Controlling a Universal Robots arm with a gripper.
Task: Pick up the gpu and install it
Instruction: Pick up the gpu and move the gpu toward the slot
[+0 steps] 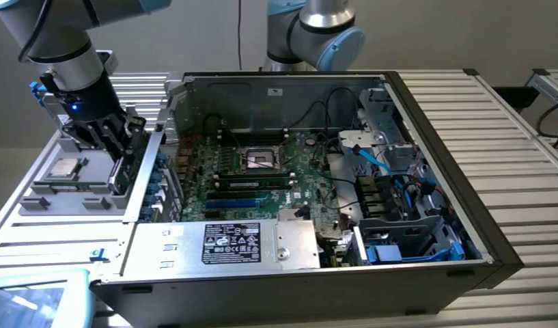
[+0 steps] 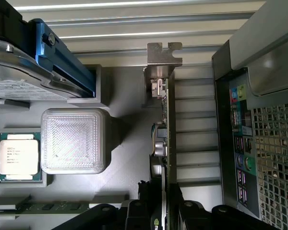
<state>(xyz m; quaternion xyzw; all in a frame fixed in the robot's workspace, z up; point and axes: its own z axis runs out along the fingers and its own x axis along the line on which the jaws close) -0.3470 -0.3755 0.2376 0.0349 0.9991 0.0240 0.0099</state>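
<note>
The gpu (image 1: 123,169) stands on edge in a slot of the grey parts tray (image 1: 51,201), at the exterior view's left, just outside the open computer case (image 1: 442,205). My gripper (image 1: 121,147) reaches down onto it from above. In the wrist view the gpu (image 2: 163,120) runs edge-on, its metal bracket (image 2: 162,57) at the far end. My gripper (image 2: 161,208) straddles the card, and the black fingers (image 2: 145,207) press against both of its faces. The card still sits in the tray slot. The green motherboard (image 1: 260,171) lies inside the case.
A processor chip (image 2: 18,156) and a white ribbed block (image 2: 73,140) rest in the tray beside the card. A blue-edged drive (image 2: 62,52) lies farther along. The case's rear port panel (image 2: 245,143) stands close to the card. A second arm (image 1: 319,34) rises behind the case.
</note>
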